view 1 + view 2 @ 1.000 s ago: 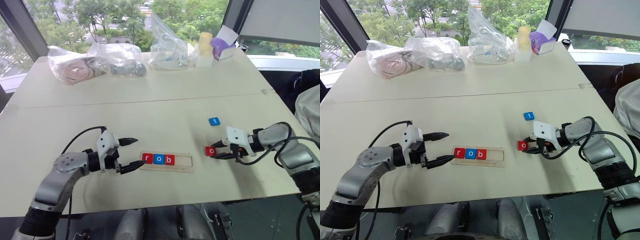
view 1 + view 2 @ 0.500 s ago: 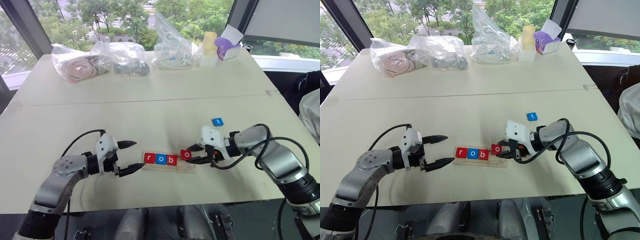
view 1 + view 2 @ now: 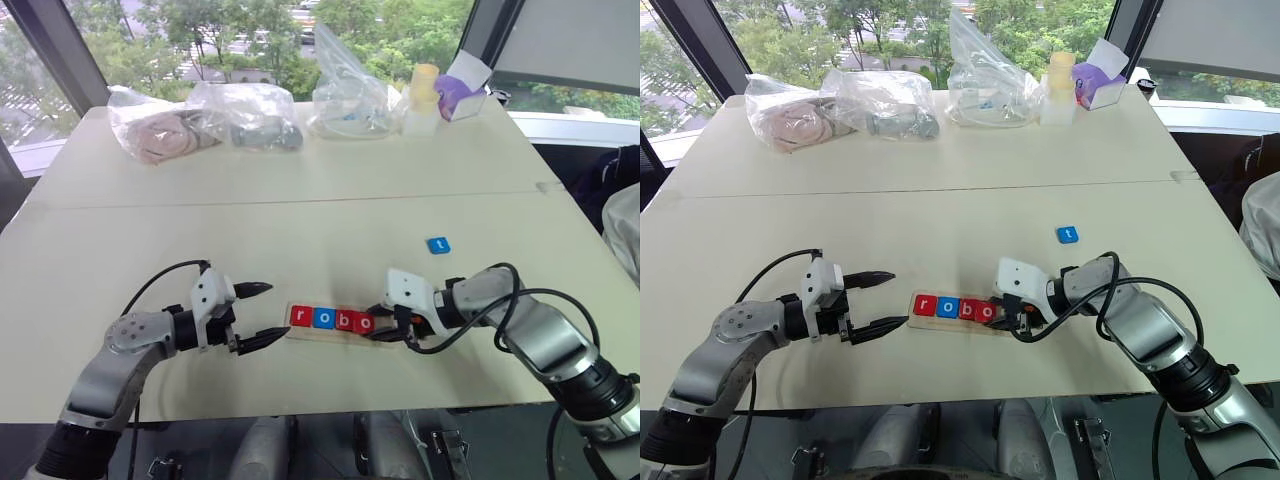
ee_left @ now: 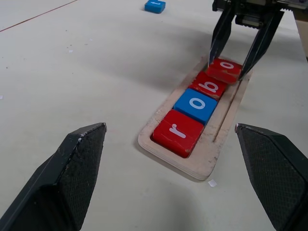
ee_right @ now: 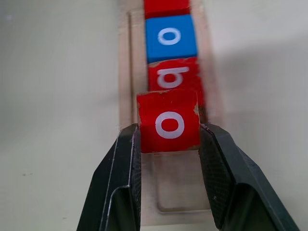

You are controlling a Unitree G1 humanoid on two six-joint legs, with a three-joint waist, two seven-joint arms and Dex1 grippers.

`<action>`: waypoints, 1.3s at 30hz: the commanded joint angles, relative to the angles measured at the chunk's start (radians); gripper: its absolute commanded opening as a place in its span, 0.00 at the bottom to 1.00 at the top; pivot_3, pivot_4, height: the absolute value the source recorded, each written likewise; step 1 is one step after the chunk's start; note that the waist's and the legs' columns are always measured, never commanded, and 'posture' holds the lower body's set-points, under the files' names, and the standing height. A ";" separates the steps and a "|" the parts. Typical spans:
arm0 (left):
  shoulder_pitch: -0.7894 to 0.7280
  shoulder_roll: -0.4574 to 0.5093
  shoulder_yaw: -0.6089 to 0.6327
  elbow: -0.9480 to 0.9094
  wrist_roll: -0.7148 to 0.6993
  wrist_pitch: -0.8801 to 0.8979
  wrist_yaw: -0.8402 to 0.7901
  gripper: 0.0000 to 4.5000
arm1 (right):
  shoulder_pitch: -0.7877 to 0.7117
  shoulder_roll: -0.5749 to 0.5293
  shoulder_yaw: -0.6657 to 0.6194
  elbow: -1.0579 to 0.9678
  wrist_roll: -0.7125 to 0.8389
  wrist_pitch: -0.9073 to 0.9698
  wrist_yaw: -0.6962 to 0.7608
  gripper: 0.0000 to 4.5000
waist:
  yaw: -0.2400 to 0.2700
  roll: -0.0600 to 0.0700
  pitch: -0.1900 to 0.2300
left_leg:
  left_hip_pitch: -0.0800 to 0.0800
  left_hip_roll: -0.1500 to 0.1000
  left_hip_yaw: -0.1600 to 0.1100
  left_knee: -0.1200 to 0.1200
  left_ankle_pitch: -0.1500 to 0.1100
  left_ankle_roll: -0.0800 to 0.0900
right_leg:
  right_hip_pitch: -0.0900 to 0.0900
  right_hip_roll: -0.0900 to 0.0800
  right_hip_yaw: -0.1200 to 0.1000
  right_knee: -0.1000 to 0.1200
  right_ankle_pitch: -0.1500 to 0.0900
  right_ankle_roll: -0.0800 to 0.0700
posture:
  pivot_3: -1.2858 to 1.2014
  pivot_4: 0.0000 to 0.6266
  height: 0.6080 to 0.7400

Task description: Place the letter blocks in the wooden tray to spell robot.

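A: The right gripper (image 5: 169, 144) fingers pinch the red "o" block (image 5: 169, 123) over the wooden tray (image 4: 219, 144), just beside the "b" block (image 4: 210, 85).

B: I'd lower it flat against the "b", then release. The left gripper (image 3: 252, 313) fingers are spread wide at the tray's other end.

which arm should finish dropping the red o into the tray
Right. The right gripper is shut on the red o block, holding it over the tray slot just past the b block. The left gripper is open and holds nothing, at the tray's other end.
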 commanded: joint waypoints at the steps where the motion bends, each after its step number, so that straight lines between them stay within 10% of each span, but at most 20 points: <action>1: 0.002 0.002 0.013 -0.027 -0.007 -0.012 0.002 1.00 | 0.005 -0.018 -0.014 -0.035 -0.003 -0.006 -0.003 0.25 | 0.000 0.000 0.000 | 0.000 0.000 0.000 0.000 0.000 0.000 | 0.000 0.000 0.000 0.000 0.000 0.000 | 0.52 0.24 1.00; 24: -0.029 0.003 0.011 -0.069 -0.022 0.051 0.010 1.00 | 0.028 -0.022 -0.039 -0.069 0.019 0.041 -0.039 0.25 | 0.000 0.000 0.000 | 0.000 0.000 0.000 0.000 0.000 0.000 | 0.000 0.000 0.000 0.000 0.000 0.000 | 0.52 0.24 1.00; 30: -0.029 0.003 0.013 -0.077 -0.022 0.060 0.014 1.00 | 0.021 -0.010 -0.035 -0.058 0.016 0.041 -0.051 0.94 | 0.000 0.000 0.000 | 0.000 0.000 0.000 0.000 0.000 0.000 | 0.000 0.000 0.000 0.000 0.000 0.000 | 0.52 0.24 1.00; 39: -0.029 0.002 0.014 -0.081 -0.023 0.064 0.018 1.00 | 0.003 0.000 -0.063 -0.041 0.011 0.028 -0.088 0.98 | 0.000 0.000 0.000 | 0.000 0.000 0.000 0.000 0.000 0.000 | 0.000 0.000 0.000 0.000 0.000 0.000 | 0.52 0.24 1.00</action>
